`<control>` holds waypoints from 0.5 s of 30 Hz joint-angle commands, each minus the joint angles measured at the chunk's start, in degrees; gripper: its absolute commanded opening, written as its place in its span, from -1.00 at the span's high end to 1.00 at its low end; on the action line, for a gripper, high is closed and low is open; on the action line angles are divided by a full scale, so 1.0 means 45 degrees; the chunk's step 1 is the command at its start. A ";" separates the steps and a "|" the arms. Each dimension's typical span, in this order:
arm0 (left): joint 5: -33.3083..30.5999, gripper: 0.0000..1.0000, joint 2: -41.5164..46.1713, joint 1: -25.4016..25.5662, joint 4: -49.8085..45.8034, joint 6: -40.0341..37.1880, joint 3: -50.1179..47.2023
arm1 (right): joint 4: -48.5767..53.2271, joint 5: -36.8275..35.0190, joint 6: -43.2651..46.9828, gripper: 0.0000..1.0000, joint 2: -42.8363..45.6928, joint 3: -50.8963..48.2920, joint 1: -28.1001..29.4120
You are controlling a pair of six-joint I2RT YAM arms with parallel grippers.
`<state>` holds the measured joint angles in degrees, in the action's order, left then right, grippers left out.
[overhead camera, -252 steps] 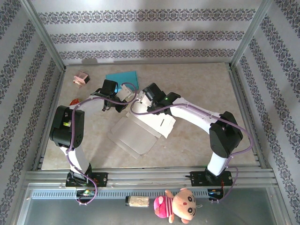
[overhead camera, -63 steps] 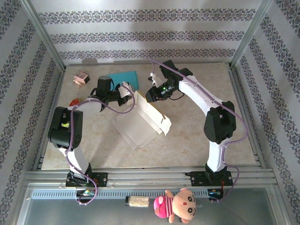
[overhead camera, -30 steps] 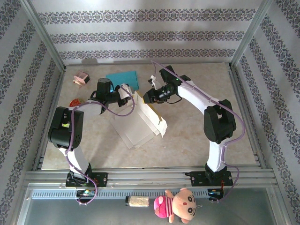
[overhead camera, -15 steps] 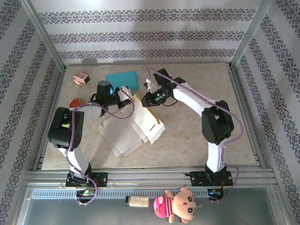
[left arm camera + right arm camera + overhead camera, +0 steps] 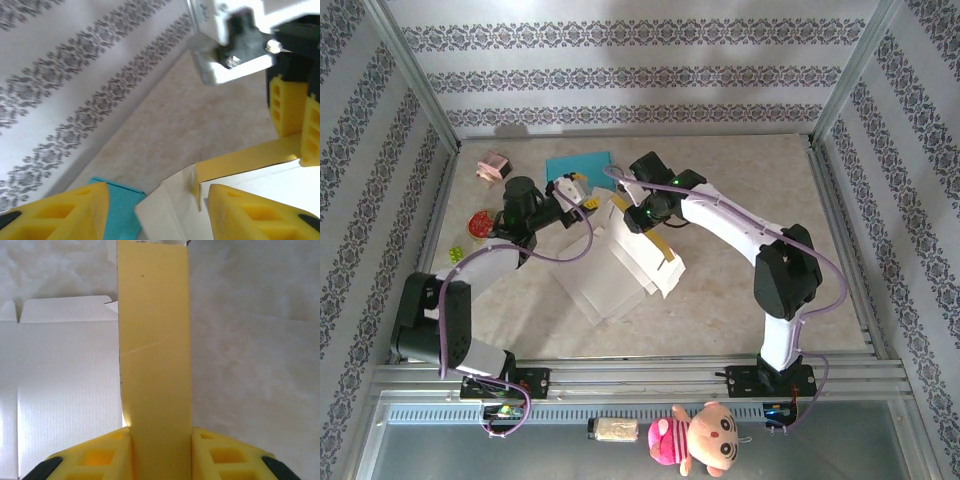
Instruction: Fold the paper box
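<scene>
Pinching the yellow flap [image 5: 154, 340] of the paper box [image 5: 610, 285], your right gripper [image 5: 157, 440] is clamped on it. The box lies mid-way across the table [image 5: 770, 200], stretching toward 7 o'clock from there. Your left gripper [image 5: 575, 190], jaws apart and empty, sits at 9 o'clock of that gripped end, likely nearest for the next fold.

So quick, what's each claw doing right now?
Left gripper: open, holding nothing.
Right gripper: closed on the yellow cardboard flap of the white paper box.

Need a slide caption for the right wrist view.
The right fingers pinch the yellow flap of the paper box, which rests on the marbled table.
</scene>
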<state>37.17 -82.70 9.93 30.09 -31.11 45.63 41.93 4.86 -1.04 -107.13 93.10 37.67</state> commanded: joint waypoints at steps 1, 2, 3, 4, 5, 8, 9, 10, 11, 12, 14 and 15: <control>-0.1432 -0.09 0.0339 -0.0234 -0.0631 0.0861 0.0016 | 0.0408 -0.3226 0.1624 0.42 0.0748 0.0441 0.0305; -0.1871 -0.09 0.0377 -0.0240 -0.0807 0.0972 0.0045 | 0.0418 -0.3849 0.2007 0.41 0.0825 0.0463 0.0387; -0.2151 -0.09 0.0364 -0.0254 -0.0925 0.1095 0.0056 | 0.0417 -0.4413 0.2291 0.41 0.0885 0.0441 0.0469; -0.2190 -0.09 0.0352 -0.0265 -0.1108 0.1173 0.0085 | 0.0395 -0.4850 0.2642 0.40 0.0916 0.0424 0.0542; -0.2124 -0.09 0.0300 -0.0274 -0.1564 0.1261 0.0205 | 0.0402 -0.5349 0.2995 0.39 0.0916 0.0362 0.0636; -0.1831 -0.11 0.0054 -0.0254 -0.3070 0.2214 0.0757 | 0.0347 -0.6013 0.3366 0.36 0.0764 0.0172 0.0809; -0.1874 -0.12 -0.0030 -0.0254 -0.3263 0.2705 0.0827 | 0.0314 -0.5895 0.3242 0.36 0.0696 0.0056 0.0811; -0.1921 -0.12 -0.0107 -0.0255 -0.3366 0.3067 0.0841 | 0.0196 -0.5734 0.3073 0.35 0.0641 -0.0108 0.0792; -0.1978 -0.12 -0.0214 -0.0255 -0.3518 0.3424 0.0907 | 0.0029 -0.5540 0.2910 0.35 0.0568 -0.0333 0.0807; -0.1969 -0.12 -0.0309 -0.0254 -0.3694 0.3682 0.0953 | -0.0128 -0.5494 0.2782 0.36 0.0465 -0.0508 0.0853; -0.1612 -0.12 -0.0448 -0.0269 -0.3814 0.4323 0.1051 | -0.0207 -0.5574 0.2627 0.36 0.0191 -0.0614 0.0981; -0.1424 -0.12 -0.0506 -0.0255 -0.3815 0.4738 0.1071 | -0.0221 -0.5541 0.2499 0.35 0.0052 -0.0652 0.1024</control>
<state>29.36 -84.07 9.26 16.64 -17.30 48.64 41.71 -17.85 10.85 -105.06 91.37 41.15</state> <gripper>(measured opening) 0.561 0.323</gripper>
